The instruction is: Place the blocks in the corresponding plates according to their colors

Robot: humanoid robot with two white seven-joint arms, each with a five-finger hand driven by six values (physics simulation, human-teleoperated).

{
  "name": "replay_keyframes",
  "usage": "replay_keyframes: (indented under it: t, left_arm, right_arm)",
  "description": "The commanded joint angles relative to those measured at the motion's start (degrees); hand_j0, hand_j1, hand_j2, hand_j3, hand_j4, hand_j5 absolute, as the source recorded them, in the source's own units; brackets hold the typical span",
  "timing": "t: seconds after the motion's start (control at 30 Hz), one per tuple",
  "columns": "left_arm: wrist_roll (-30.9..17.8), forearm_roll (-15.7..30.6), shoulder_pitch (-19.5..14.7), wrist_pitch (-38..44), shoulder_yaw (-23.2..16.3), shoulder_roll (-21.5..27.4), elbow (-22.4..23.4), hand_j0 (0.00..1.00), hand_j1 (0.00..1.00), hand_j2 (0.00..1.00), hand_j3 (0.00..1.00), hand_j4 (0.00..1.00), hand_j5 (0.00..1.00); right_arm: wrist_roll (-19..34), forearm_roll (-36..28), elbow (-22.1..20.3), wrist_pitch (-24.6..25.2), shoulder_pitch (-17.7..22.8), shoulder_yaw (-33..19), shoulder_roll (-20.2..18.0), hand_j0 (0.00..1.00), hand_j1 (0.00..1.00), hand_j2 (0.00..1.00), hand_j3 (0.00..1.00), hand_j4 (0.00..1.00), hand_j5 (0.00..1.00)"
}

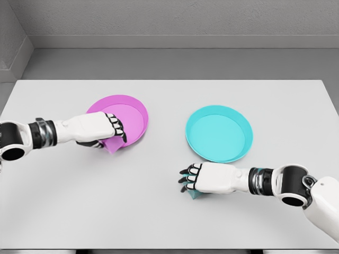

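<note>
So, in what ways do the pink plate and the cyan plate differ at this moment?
The pink plate lies left of the cyan plate. The left hand overlaps the pink plate's near rim and holds a pink block there; the cyan plate has nothing over it, and the right hand rests in front of it on a cyan block. Both plates are round, shallow and similar in size.

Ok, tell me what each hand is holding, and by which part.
Left hand grips the pink block from above at the pink plate rim. Right hand covers the teal block; grip unclear.
</note>
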Motion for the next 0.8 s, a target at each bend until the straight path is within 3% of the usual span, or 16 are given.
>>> replay_keyframes:
  t: [0.0,0.03,0.3,0.77]
  left_arm:
    - [-0.56,0.26,-0.09,0.07,-0.27,-0.82,0.56,0.65,0.65,0.65,0.65,0.65,0.65]
    - [-0.56,0.35,-1.05,0.07,-0.8,-0.91,1.17,0.65,0.65,0.65,0.65,0.65,0.65]
    - [-0.56,0.26,-4.31,0.07,-2.29,-3.11,5.13,0.65,0.65,0.65,0.65,0.65,0.65]
    - [-0.82,0.26,-8.96,0.07,-2.29,-5.92,11.63,0.65,0.65,0.65,0.65,0.65,0.65]
  right_arm:
    - [0.35,0.02,0.0,-0.08,0.0,-0.01,-0.04,0.77,0.77,0.77,0.77,0.77,0.77]
    - [0.35,-0.16,0.0,-0.08,-0.09,-0.01,-0.04,0.72,0.72,0.72,0.72,0.72,0.72]
    - [0.35,-0.33,-0.08,-0.08,-0.44,-0.1,0.05,0.65,0.65,0.65,0.65,0.65,0.65]
    - [0.17,-0.86,-1.31,-0.08,-1.93,-0.89,0.4,0.64,0.64,0.64,0.64,0.64,0.64]
